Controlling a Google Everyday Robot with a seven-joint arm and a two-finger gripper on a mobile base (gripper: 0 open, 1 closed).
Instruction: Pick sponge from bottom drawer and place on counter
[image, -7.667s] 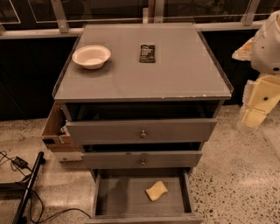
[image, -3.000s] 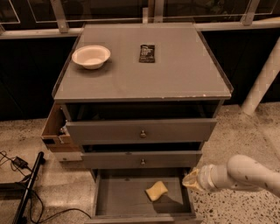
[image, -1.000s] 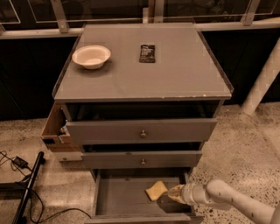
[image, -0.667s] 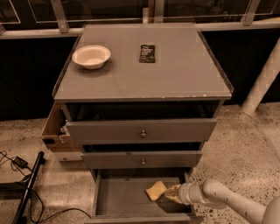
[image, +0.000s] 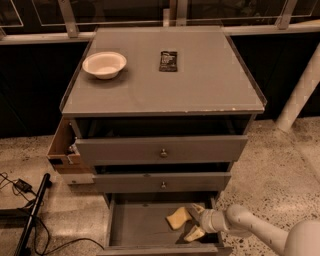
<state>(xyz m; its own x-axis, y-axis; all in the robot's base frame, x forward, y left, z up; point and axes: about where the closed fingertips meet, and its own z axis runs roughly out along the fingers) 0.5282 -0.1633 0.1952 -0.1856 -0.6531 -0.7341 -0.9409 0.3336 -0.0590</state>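
Note:
The pale-yellow sponge (image: 178, 218) lies on the floor of the open bottom drawer (image: 135, 225), right of its middle. My gripper (image: 195, 221) reaches into the drawer from the right, level with the sponge. Its fingers are open, one finger (image: 197, 208) just behind the sponge's right end and the other (image: 194, 233) in front of it. The fingers are next to the sponge and do not hold it. The grey counter (image: 200, 85) is the cabinet top above.
A white bowl (image: 104, 64) and a small dark packet (image: 168, 61) sit on the counter. The two knobbed drawers above stand slightly pulled out. A cardboard box (image: 63, 148) stands at the cabinet's left side. Cables and a dark pole (image: 31, 215) lie on the floor at left.
My gripper has moved down into the bottom drawer and come up to the sponge's right end. The sponge has not moved.

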